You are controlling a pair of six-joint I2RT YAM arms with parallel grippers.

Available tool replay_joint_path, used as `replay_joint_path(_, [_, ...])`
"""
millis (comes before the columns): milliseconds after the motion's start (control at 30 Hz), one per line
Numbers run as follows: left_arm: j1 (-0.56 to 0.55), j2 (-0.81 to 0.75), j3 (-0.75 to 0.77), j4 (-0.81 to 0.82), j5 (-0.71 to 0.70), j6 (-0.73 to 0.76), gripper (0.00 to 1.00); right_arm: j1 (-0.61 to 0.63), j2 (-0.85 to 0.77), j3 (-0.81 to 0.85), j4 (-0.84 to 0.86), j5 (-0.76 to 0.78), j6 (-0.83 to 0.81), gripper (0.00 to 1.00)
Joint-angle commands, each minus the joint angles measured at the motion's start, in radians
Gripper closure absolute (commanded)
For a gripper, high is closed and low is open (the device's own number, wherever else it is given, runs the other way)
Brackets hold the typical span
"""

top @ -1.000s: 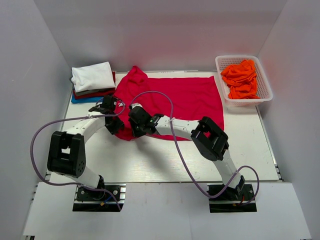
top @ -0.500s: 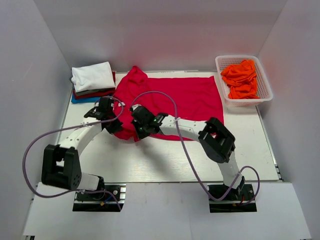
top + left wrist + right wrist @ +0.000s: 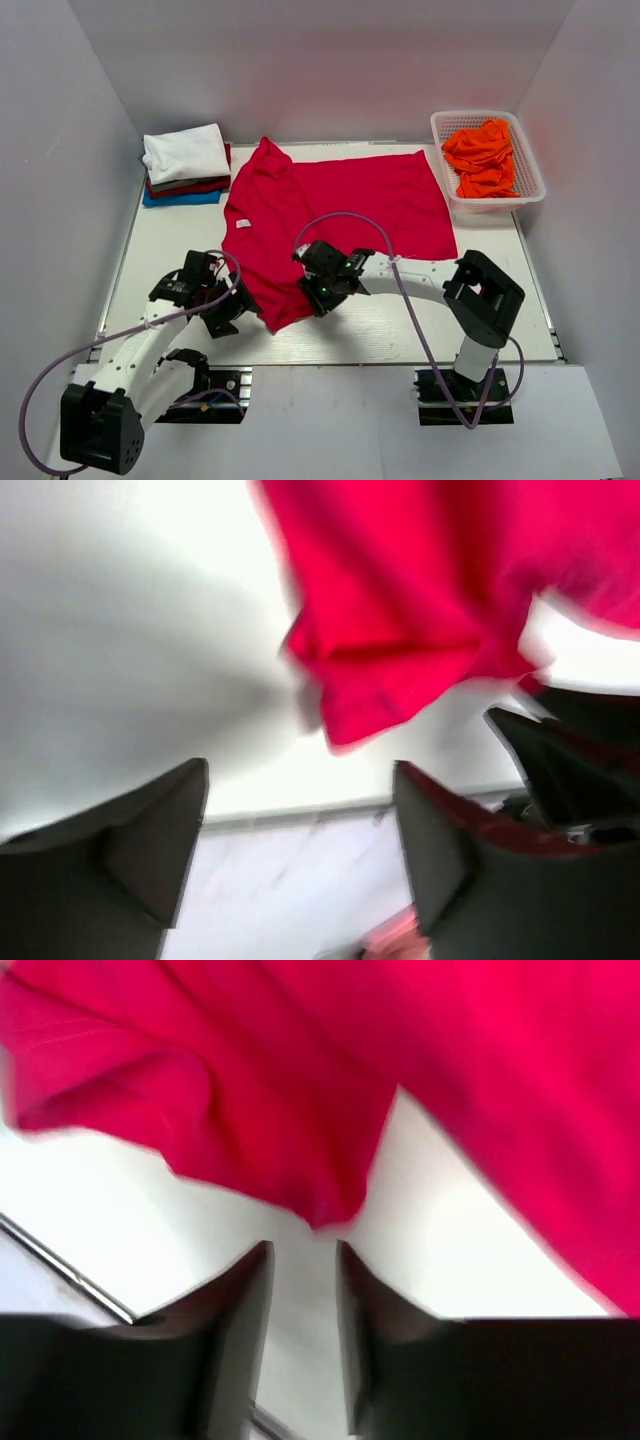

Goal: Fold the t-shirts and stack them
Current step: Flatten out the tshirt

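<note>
The crimson-red t-shirt (image 3: 350,200) lies spread over the table, its small white neck label (image 3: 243,222) on the left and its near flap drawn down to a point by the front edge. My left gripper (image 3: 236,308) sits just left of that point, jaws wide open and empty; in the left wrist view (image 3: 300,772) a folded red sleeve (image 3: 390,670) lies beyond the tips. My right gripper (image 3: 318,296) rests at the flap's right side. Its fingers (image 3: 238,1295) stand slightly apart with nothing between them, a red shirt corner (image 3: 320,1205) just ahead.
A stack of folded t-shirts (image 3: 185,162), white on top of dark red and blue, sits at the back left. A white basket (image 3: 530,170) with orange t-shirts (image 3: 482,155) stands at the back right. The table's front edge (image 3: 290,812) runs close under both grippers.
Both arms drew back toward the front edge, dragging the red shirt's near left part with them so it lies flatter. Both grippers closed, then opened and let the cloth go.
</note>
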Motion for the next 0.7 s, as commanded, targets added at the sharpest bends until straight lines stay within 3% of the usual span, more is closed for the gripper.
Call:
replay_joint_path(0, [0.001,-0.073,0.019,-0.212,0.053,0.032,0.08,0.014,-0.121,-0.062,0.006,-0.072,-0.025,0.51])
replay_joint_path(33, [0.001,-0.102,0.076,-0.242,0.004,0.032,0.00,0.017,-0.138,-0.088,0.012,-0.092,-0.025,0.36])
replay_joint_path(67, [0.001,-0.103,0.110,-0.268,-0.023,0.046,0.00,0.017,-0.192,-0.093,0.016,-0.101,-0.023,0.10])
replay_joint_path(233, [0.001,-0.074,0.224,-0.221,-0.112,0.055,0.00,0.010,-0.306,-0.122,0.049,-0.116,-0.004,0.10])
replay_joint_path(367, [0.001,0.021,0.199,-0.095,-0.075,0.026,0.00,0.005,-0.325,-0.102,0.066,0.035,0.039,0.10])
replay_joint_path(467, [0.001,0.058,0.161,0.014,-0.011,0.026,0.10,0.005,-0.250,-0.027,0.013,0.097,0.096,0.10])
replay_joint_path(567, [-0.008,0.080,0.133,0.075,0.040,0.015,0.15,0.005,-0.193,0.005,0.019,0.065,0.150,0.14])
replay_joint_path(667, [-0.008,0.118,0.084,0.098,0.009,0.004,0.20,0.000,-0.187,-0.039,0.046,0.107,0.283,0.26])
